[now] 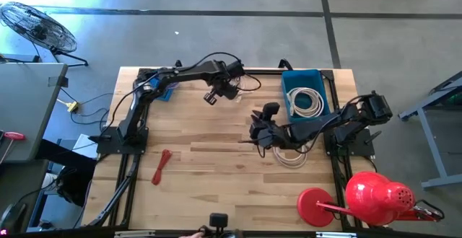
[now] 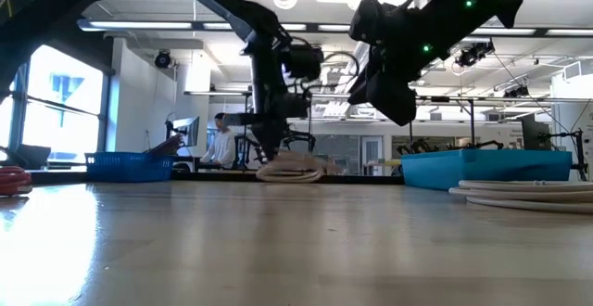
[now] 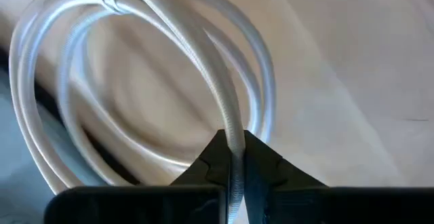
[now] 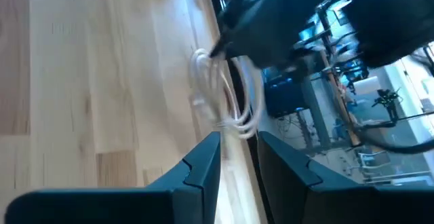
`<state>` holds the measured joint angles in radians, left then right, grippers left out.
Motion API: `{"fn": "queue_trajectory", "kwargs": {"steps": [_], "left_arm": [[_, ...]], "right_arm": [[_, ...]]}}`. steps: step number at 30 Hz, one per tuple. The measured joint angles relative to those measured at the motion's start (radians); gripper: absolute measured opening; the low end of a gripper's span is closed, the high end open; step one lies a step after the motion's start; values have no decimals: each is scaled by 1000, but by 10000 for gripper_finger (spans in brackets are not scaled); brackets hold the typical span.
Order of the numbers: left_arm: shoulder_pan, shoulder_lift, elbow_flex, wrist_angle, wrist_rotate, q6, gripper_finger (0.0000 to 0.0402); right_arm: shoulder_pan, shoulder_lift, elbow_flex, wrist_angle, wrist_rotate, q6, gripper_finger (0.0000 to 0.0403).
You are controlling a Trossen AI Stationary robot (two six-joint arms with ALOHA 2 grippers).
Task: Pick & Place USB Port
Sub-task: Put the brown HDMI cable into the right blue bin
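Note:
A coil of white USB cable is at the table's far middle, under my left gripper, which is shut on one strand of it. The coil also shows in the low view and in the right wrist view. My right gripper hangs above the table's middle, to the near right of that coil. It is slightly open and empty. My left gripper pinches a single strand of the cable between its two fingers, coming from above. The strand runs along the fingers. The rest of the coil spreads out beyond the fingers, and in the low view its loops sit down at the table top.
A second white cable coil lies on the table under my right arm. A blue bin at the far right holds another coil. A small blue bin stands at the far left, a bundled red cable at the near left, and a red desk lamp at the near right.

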<state>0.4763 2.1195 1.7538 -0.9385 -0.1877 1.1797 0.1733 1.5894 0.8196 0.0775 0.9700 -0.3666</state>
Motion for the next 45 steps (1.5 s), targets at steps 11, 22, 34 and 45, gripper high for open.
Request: {"fn": "queue_trajectory", "kwargs": {"steps": [11,22,34,45], "left_arm": [[77,-236,-41,42,333,-66,7],[75,-329,-257,235,588,-60,7],[71,-331,-312,302,640,-93,7],[45,-331,-312,309,633,-103,7]], "right_arm": [[-74,0,0,-43,-73,-68,92],[-135,-119,0,189,-207,-322,92],[-149,-174,0,114,-323,-315,92],[-222,-174,0,81,-419,-240,92]]}}
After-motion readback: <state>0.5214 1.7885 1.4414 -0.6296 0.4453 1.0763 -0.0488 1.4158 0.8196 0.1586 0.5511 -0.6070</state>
